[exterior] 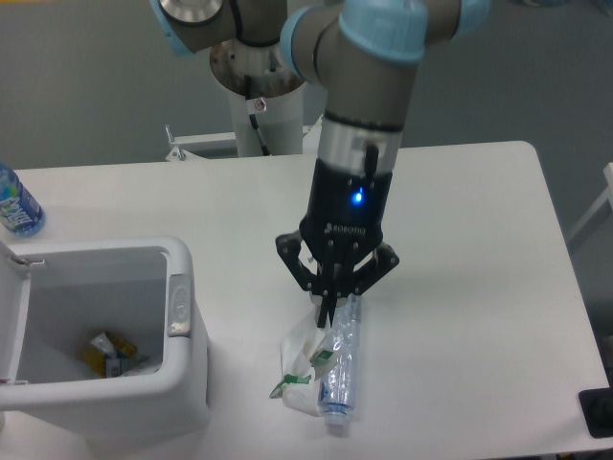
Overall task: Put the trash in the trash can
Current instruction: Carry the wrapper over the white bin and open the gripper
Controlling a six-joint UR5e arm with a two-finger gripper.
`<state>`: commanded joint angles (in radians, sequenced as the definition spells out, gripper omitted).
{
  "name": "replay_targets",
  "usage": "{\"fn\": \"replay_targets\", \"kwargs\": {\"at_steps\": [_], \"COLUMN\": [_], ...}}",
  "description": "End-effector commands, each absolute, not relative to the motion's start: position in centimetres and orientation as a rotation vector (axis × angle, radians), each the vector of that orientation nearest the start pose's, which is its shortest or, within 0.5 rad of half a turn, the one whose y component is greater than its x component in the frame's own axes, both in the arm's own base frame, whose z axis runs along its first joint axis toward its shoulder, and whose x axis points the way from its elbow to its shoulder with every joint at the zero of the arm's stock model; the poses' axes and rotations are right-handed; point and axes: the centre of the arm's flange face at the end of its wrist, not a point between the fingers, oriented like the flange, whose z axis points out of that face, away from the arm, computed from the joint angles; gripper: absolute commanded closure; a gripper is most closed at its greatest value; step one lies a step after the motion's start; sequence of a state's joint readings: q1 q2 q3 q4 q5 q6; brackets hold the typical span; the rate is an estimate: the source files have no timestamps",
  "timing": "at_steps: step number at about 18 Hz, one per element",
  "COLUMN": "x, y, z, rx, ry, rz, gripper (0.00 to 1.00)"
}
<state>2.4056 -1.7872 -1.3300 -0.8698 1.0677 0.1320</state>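
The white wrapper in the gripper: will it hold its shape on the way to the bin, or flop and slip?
Likely floppy: the wrapper hangs crumpled below the gripper. Probably very light, being thin paper. It overlaps the flattened bottle in this view, but is held well above it, so it won't snag or drag it.

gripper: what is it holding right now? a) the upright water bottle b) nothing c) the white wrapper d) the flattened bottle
c: the gripper is shut on the top of the white wrapper, which hangs below it beside the flattened bottle.
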Motion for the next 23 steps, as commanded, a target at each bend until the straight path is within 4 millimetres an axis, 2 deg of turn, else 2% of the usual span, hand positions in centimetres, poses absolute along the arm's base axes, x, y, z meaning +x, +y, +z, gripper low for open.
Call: {"fn": "replay_targets", "kwargs": {"at_steps": [2, 3, 7, 8, 10, 11, 12, 13, 14, 17, 23], "x": [-27.6, -25.5, -18.7, -17.9, -17.7, -17.9, -18.0, -18.2, -18.4, -19.3, -24.0], "y": [56.6, 56.9, 57.9, 57.9, 57.8, 58.1, 58.3, 58.7, 59.0, 58.7, 56.7], "z": [59.4, 58.9, 56.7, 56.4, 55.4, 54.7, 54.5, 54.1, 54.1, 54.7, 55.3], "rx": [-2.236, -2.253, -2.316, -2.324, -2.338, -2.347, -2.350, -2.354, -2.354, -2.338, -2.310], "ry": [-0.506, -0.484, -0.392, -0.385, -0.391, -0.396, -0.388, -0.379, -0.381, -0.409, -0.482], "rz": [-0.164, -0.187, -0.264, -0.272, -0.284, -0.291, -0.291, -0.290, -0.286, -0.280, -0.226], "gripper": [1.00, 1.00, 1.00, 1.00, 0.99, 0.91, 0.68, 0.24, 0.00, 0.00, 0.00]}}
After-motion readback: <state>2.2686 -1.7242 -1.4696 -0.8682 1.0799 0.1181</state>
